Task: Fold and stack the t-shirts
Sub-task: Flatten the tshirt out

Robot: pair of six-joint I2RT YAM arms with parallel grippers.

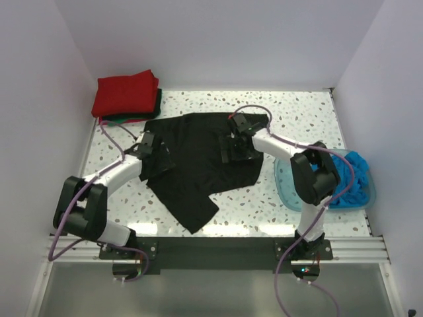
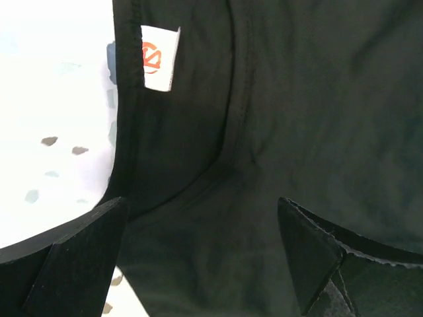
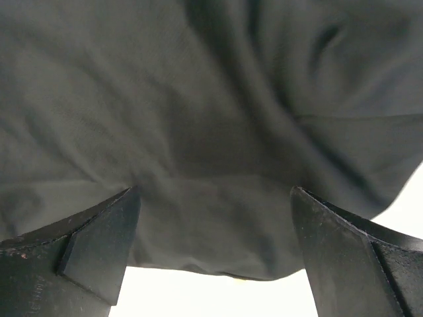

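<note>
The black soft fabric t-shirt (image 1: 198,158) lay spread and rumpled on the white speckled table (image 1: 297,112), between my two arms, with one part of it trailing toward the near edge. My left gripper (image 2: 201,224) hung over the shirt's left side at the collar with its jaws wide apart and nothing held between them. In the left wrist view, one finger (image 2: 73,257) sat at the edge of the neckline where cloth met table, and the other was over plain black cloth. The small white neck label with an orange mark (image 2: 160,58) showed just inside the collar, ahead of the fingers.

My right gripper (image 3: 215,205) was over the shirt's right side, also spread wide and empty. Wrinkled black fabric filled the space between its fingers, and a hem edge ran just below them against the bright table. I could not tell whether either gripper's fingertips pressed on the cloth or only hovered above it.

At the far left corner, a folded red t-shirt (image 1: 124,94) rested on top of a folded dark green t-shirt (image 1: 158,100), close beside the black one. On the right, a bright blue t-shirt (image 1: 353,173) lay bunched inside a translucent blue plastic tub (image 1: 285,190), partly hidden behind my right arm.
</note>
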